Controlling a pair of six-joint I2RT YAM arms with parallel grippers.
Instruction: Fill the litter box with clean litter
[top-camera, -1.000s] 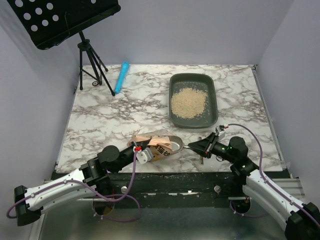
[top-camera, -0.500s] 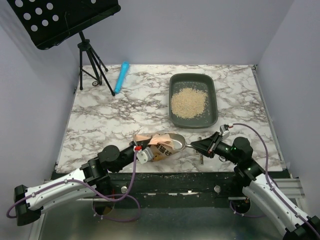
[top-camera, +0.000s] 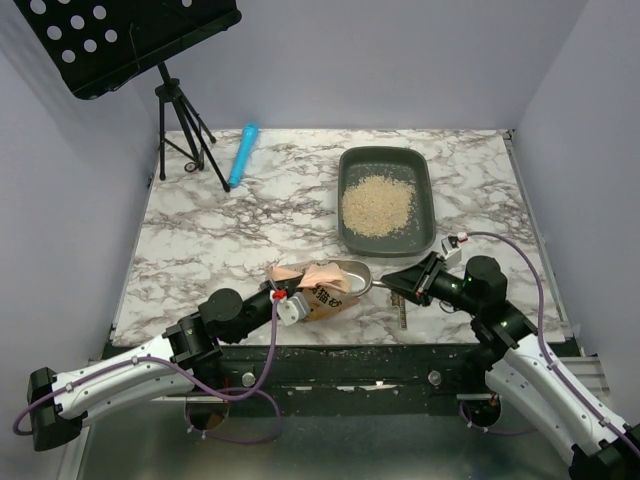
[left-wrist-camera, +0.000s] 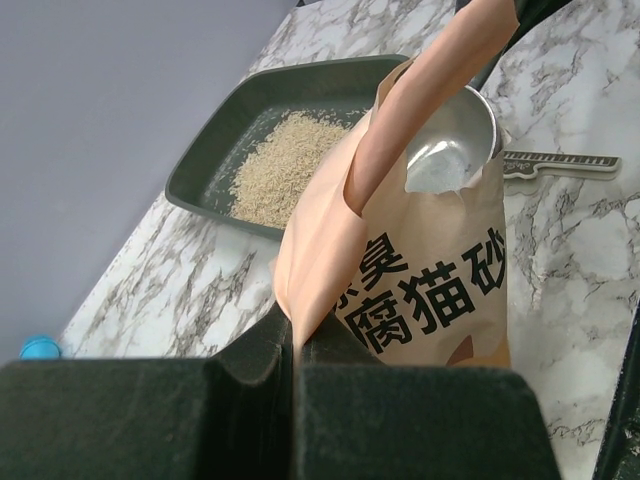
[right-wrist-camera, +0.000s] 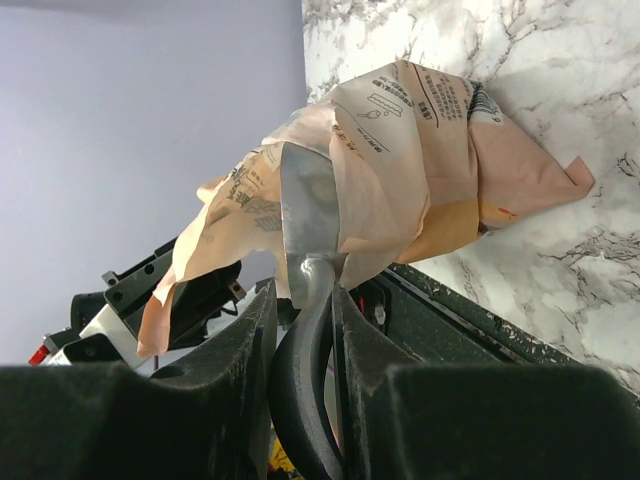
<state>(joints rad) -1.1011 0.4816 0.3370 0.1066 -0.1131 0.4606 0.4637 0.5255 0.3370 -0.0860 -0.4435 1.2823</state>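
Note:
The dark grey-green litter box (top-camera: 424, 190) sits at the back right of the table with a pile of pale beige litter (top-camera: 376, 204) in it; it also shows in the left wrist view (left-wrist-camera: 220, 150), litter (left-wrist-camera: 285, 165) inside. My left gripper (top-camera: 285, 306) is shut on the edge of the orange bag (top-camera: 322, 288), holding its mouth open (left-wrist-camera: 440, 270). My right gripper (top-camera: 392, 282) is shut on the handle of the silver metal scoop (top-camera: 356, 281), whose bowl (left-wrist-camera: 450, 150) sits in the bag's mouth. The right wrist view shows the scoop (right-wrist-camera: 305, 220) against the bag (right-wrist-camera: 400, 160).
A blue tube (top-camera: 242, 153) lies at the back left beside a black tripod stand (top-camera: 185, 130) with a perforated tray (top-camera: 120, 40) overhead. A small dark ridged tool (top-camera: 400, 315) lies near the front edge, also in the left wrist view (left-wrist-camera: 560, 162). Spilled grains line the front rail.
My right arm has risen a little, keeping the scoop in the bag's mouth. The left gripper keeps its hold on the bag.

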